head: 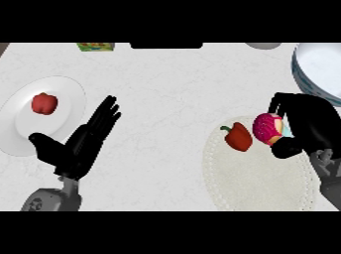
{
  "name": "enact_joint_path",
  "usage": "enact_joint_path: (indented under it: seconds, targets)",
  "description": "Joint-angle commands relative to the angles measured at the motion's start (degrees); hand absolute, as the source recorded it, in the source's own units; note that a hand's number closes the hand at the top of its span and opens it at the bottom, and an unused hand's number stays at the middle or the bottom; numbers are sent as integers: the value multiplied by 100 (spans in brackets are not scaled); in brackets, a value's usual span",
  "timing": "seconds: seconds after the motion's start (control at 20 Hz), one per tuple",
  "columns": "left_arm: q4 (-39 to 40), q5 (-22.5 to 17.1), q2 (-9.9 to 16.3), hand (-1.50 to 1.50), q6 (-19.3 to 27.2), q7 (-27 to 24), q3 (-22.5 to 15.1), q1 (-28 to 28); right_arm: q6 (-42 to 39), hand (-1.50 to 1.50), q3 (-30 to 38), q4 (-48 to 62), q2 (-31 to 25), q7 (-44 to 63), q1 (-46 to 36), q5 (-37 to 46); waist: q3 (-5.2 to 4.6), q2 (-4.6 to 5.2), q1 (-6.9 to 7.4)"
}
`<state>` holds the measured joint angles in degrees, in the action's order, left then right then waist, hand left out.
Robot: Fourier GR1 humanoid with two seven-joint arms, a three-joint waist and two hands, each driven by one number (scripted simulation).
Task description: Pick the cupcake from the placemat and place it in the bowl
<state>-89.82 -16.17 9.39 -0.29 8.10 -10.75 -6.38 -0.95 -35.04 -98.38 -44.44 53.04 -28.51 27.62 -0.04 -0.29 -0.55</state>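
While the cupcake [267, 128] is grasped sideways in the right hand [309, 126], with the fingers and thumb curled round it, it is held over the placemat [257, 173] near that mat's upper edge, pink frosting turned toward nine o'clock. Whether it is lifted clear of the mat cannot be told. A red pepper [238, 136] lies just beside it at nine o'clock, on the mat, and could be knocked if the hand is swung low. The bowl [327, 72] is seen at about one o'clock from the cupcake, near but with a raised rim; that rim could be struck if the cupcake is carried across too low, and the tilted cupcake could then be tipped out of the grasp. Well apart, at nine o'clock, the left hand [82, 144] is rested open, beside a plate [16, 126] bearing an apple [44, 103].
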Motion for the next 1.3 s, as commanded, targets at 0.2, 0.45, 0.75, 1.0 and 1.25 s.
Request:
enact_joint_path:
  seconds: [0.2, 0.45, 0.75, 1.0, 1.25]
  targets:
    - [-61, 6, 8, 0, -72, 65, 77, -40, -784, 150, 1319, -1488, -747, 777, -504, -163, -2, -2, -10]
    - [318, 6, -90, 0, -257, -166, 154, -102, -1285, 150, 1786, -1982, -607, 1360, -569, -168, -2, 9, 9]
    - [524, 29, -176, 0, -254, 81, 310, -579, -912, 150, 2338, -686, -218, 176, -712, 282, 1, 41, 63]
    - [-23, 235, -192, 0, -214, 34, 105, -42, -940, 150, 3120, 421, -472, -890, -710, 279, 4, 37, 88]
    - [-69, 100, -155, 0, -277, 237, 245, -178, -128, 150, 3450, 2043, -248, -2313, -731, 499, 9, 61, 151]
